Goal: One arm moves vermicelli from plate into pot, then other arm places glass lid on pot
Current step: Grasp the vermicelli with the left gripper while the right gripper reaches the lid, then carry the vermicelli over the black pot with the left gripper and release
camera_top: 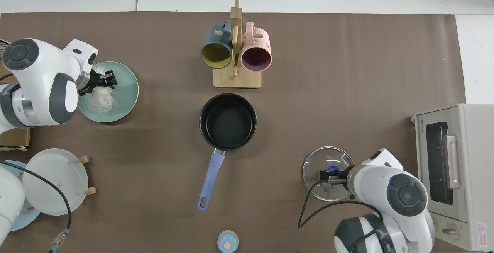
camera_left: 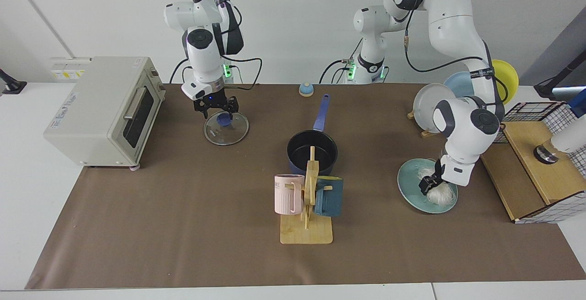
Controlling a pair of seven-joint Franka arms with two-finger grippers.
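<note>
The vermicelli (camera_left: 442, 193) (camera_top: 101, 100) lies on the teal plate (camera_left: 409, 185) (camera_top: 125, 90) at the facing view's right. My left gripper (camera_left: 430, 183) (camera_top: 107, 80) is down on the bundle's near end, half open and closing, with strands at its fingertips. The dark pot (camera_left: 302, 146) (camera_top: 227, 123) stands mid-table, nothing in it, its blue handle (camera_left: 322, 112) pointing toward the robots. The glass lid (camera_left: 226, 133) (camera_top: 326, 162) lies flat on the table near the oven. My right gripper (camera_left: 219, 109) (camera_top: 329, 175) hangs open just over its blue knob (camera_left: 224, 119) (camera_top: 334, 169).
A wooden mug rack (camera_left: 306, 231) (camera_top: 236, 78) with a pink and a teal mug stands in front of the pot. A toaster oven (camera_left: 100, 107) (camera_top: 447, 168) sits beside the lid. Racked plates (camera_left: 435, 107) (camera_top: 54, 181) and a wooden box (camera_left: 535, 167) flank the teal plate.
</note>
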